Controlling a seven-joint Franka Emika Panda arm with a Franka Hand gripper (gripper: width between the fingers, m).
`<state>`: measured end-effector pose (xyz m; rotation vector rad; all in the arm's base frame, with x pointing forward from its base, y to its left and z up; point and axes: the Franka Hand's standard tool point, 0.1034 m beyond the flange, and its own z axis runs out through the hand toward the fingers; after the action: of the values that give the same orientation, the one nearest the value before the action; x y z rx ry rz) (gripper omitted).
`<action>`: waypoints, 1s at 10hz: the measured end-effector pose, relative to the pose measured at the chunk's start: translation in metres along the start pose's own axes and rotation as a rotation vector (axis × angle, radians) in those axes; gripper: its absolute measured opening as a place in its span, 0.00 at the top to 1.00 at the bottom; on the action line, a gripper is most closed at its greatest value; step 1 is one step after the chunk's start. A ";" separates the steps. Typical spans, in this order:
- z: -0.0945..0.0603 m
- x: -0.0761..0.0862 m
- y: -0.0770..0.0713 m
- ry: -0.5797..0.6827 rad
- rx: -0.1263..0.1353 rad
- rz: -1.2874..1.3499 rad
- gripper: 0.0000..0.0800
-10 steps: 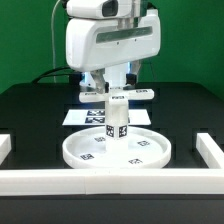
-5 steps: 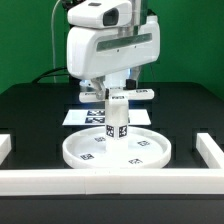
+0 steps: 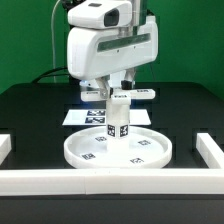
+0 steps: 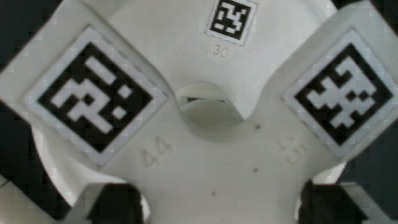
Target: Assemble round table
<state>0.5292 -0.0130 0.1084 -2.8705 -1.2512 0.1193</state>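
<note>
While the leg stands upright on the disc, gripper sits w/ cross-shaped base between jaws; jaws about half open, most likely holding it.

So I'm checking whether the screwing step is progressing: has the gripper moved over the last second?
No. The gripper has not shifted relative to the marker board, staying over the cross-shaped base on the leg.

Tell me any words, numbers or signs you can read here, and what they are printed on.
No words or brand names can be read in either view, but the wrist view shows the numbers 44 and 45 on the cross-shaped base and 30 on the round disc.
Black-and-white square tags, patterns not text: on the round disc, the leg, the cross-shaped base and the marker board.
</note>
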 end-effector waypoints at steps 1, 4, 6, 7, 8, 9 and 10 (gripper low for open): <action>0.000 0.000 0.000 0.000 0.000 0.000 0.46; 0.000 0.000 0.000 0.000 0.000 0.024 0.46; 0.000 0.000 0.000 0.011 0.014 0.237 0.46; 0.000 0.000 -0.001 0.014 0.019 0.369 0.46; 0.001 0.001 -0.001 0.023 0.028 0.500 0.46; 0.001 0.002 -0.001 0.035 0.037 0.641 0.46; 0.001 0.004 -0.002 0.053 0.034 0.744 0.46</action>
<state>0.5303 -0.0082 0.1074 -3.1074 -0.1186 0.0612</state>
